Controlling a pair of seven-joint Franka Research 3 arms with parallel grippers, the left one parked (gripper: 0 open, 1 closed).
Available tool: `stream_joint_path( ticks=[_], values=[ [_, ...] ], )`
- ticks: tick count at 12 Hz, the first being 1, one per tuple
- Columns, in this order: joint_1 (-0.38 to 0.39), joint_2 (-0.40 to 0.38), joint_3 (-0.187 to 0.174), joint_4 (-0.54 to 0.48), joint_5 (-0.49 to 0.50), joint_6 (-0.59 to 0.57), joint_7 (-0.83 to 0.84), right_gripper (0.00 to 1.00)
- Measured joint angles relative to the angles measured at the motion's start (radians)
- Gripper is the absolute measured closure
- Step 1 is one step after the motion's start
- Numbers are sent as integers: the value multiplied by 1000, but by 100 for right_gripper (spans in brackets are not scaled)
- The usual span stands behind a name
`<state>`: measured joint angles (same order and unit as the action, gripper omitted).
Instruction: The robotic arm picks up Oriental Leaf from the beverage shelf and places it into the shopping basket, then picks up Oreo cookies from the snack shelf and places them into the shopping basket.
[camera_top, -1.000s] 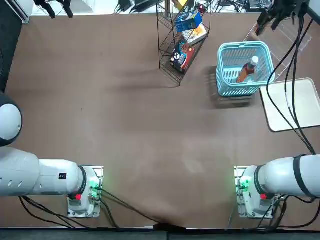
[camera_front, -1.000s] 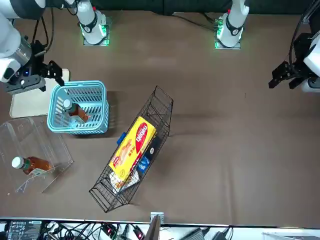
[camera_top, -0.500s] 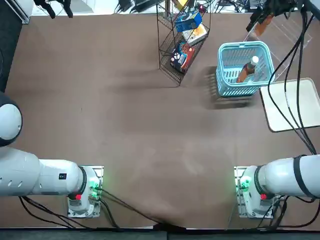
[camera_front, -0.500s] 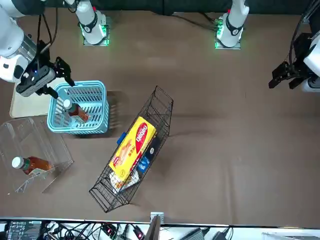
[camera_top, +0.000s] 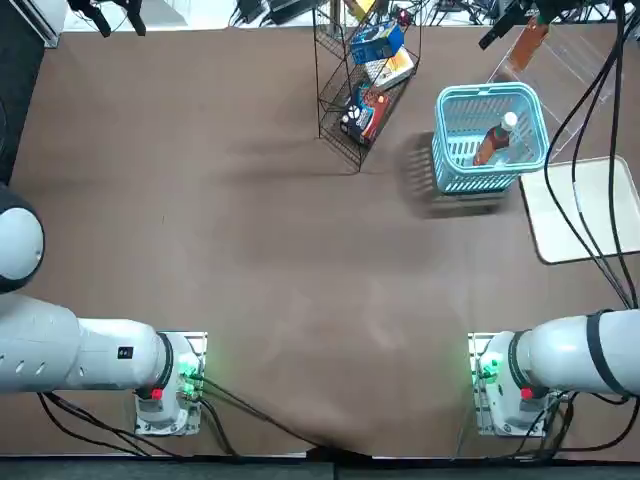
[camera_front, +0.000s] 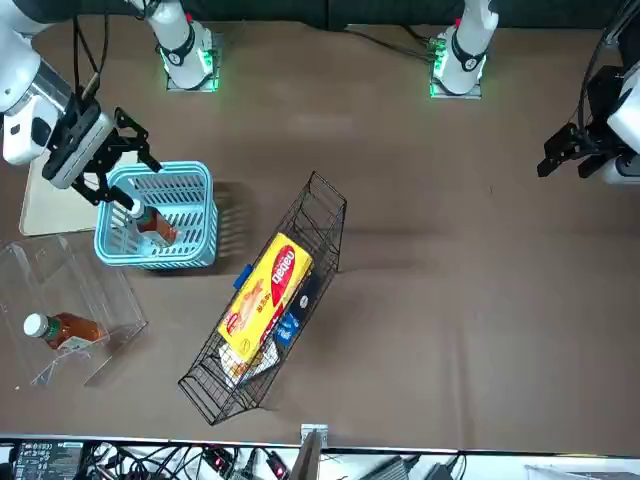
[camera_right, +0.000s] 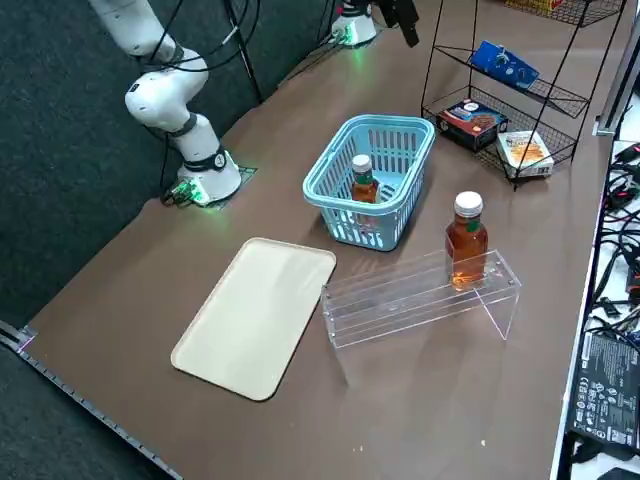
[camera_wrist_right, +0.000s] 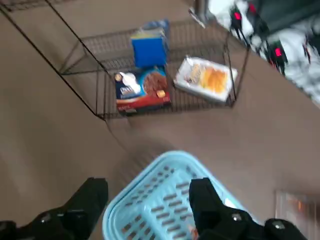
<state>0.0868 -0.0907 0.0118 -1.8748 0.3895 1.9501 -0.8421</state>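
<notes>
One Oriental Leaf bottle (camera_top: 494, 141) of amber tea with a white cap lies inside the turquoise shopping basket (camera_top: 447, 108). My right gripper (camera_front: 132, 168) hovers open and empty over the basket's rim on the side facing the snack shelf (camera_top: 345, 110). In the wrist view the gripper (camera_wrist_right: 148, 194) shows spread fingers (camera_wrist_right: 93, 196) above the basket (camera_wrist_right: 161, 201). The blue Oreo cookies pack (camera_wrist_right: 149, 48) sits on a tier of the black wire rack (camera_right: 520, 95), also seen as Oreo cookies (camera_right: 505, 62). The clear beverage shelf (camera_right: 420, 295) holds another tea bottle (camera_right: 466, 240).
A red-and-dark pack (camera_wrist_right: 142, 90) and a pale snack pack (camera_wrist_right: 206, 77) lie on the rack's lowest tier. A yellow box (camera_front: 270, 289) fills its top tier. A beige tray (camera_top: 580, 212) lies beside the basket, on the near right of the table.
My right gripper has swung from the tray side of the basket across its rim toward the snack shelf, turning as it went. The bottle stays in the basket.
</notes>
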Motion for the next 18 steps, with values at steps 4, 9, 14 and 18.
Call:
stream_joint_path(
  ticks=[4, 9, 14, 18],
  values=[
    [0, 5, -1, -53, 142, 112, -211, 0],
    [29, 13, 0, -154, 345, 283, -403, 0],
    [150, 65, 1, -211, 423, 510, -435, 0],
    [195, 136, 1, -207, 540, 596, -510, 0]
  ],
)
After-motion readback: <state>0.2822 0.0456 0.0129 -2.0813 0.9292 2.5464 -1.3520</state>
